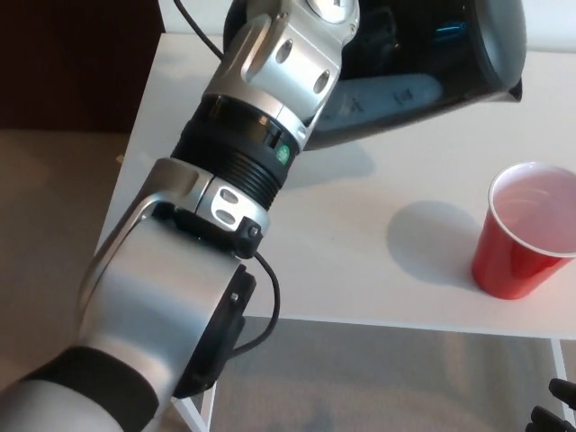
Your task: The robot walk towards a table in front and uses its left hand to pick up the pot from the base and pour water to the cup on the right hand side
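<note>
already the pot (pixel 432 63) is up off the tabletop (pixel 360 243), carried by the left arm (pixel 261 117) at the top of the view, its spout near but not over the cup (pixel 526 229); the fingers are hidden, so i cannot tell their grip; pouring is left

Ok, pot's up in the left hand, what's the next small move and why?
Probably carry the pot right and toward the robot until its spout sits over the red cup. The spout now hangs above bare table, short of the cup's rim, so tilting now would likely spill.
</note>
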### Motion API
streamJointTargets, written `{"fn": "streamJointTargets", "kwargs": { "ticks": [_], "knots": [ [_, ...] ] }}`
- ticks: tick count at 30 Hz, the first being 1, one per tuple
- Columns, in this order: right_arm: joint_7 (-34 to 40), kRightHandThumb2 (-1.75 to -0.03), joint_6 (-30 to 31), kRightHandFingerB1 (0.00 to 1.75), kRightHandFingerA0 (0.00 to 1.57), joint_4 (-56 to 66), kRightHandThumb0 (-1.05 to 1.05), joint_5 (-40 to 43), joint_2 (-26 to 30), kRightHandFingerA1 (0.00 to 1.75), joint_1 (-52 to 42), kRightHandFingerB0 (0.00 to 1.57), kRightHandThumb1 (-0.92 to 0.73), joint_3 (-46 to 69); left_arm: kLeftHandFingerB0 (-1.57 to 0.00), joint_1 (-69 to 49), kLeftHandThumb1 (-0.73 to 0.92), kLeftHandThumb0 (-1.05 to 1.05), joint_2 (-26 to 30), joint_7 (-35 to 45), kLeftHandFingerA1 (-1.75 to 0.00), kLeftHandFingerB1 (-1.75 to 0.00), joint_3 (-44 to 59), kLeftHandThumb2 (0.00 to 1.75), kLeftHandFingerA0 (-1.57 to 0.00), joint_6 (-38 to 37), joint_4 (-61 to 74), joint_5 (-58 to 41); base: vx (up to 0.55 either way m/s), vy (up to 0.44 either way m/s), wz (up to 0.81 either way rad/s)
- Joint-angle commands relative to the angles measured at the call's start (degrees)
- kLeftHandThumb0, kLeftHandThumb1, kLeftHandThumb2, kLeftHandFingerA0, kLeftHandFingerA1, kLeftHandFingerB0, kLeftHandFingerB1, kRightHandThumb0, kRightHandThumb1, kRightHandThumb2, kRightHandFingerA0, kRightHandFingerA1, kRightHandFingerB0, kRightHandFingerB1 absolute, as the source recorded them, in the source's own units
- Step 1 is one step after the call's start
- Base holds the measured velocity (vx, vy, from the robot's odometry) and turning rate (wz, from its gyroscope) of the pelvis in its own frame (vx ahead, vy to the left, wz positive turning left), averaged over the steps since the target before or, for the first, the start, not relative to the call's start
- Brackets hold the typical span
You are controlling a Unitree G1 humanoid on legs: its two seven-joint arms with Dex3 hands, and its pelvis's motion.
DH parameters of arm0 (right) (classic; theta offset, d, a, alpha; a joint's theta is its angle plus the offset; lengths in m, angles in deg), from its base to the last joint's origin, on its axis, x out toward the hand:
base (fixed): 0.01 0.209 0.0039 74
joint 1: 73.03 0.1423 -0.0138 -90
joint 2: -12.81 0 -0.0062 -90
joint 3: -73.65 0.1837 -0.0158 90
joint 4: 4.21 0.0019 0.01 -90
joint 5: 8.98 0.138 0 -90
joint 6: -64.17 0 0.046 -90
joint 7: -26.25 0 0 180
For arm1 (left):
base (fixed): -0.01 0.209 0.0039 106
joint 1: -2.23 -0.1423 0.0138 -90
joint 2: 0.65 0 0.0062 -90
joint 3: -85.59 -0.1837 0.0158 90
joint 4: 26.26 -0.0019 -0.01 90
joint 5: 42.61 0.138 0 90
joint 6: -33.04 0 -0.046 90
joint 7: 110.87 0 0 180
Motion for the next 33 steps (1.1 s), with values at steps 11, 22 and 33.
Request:
{"fn": "streamJointTargets", "kwargs": {
  "ticks": [11,22,33],
  "knots": [
    [1.4,-0.55,-0.6,0.39,0.50,0.3,-0.18,-1.1,0.5,0.49,0.1,0.38,-0.54,-1.2,-0.76,-3.7,0.72,-0.22,-2.0,-0.2,-1.63,-0.84,-6.9,0.61,-0.83,-2.3,8.1,2.3,0.00,0.000,0.00],
    [0.5,-0.63,-0.8,0.45,0.50,0.3,-0.25,-0.5,0.5,0.54,0.4,0.38,-0.52,-1.2,-0.79,-7.6,0.63,-0.23,-2.4,0.2,-1.59,-0.59,-11.0,0.61,-0.88,-2.3,12.0,3.2,0.00,0.000,0.00],
    [0.7,-0.63,-0.9,0.45,0.50,0.4,-0.25,-0.8,0.5,0.55,0.6,0.36,-0.51,-1.5,-0.77,-7.8,0.67,-0.21,0.0,-0.2,-1.62,-0.71,-13.3,0.59,-0.88,-5.3,11.4,5.1,0.00,0.000,0.00]
  ]
}}
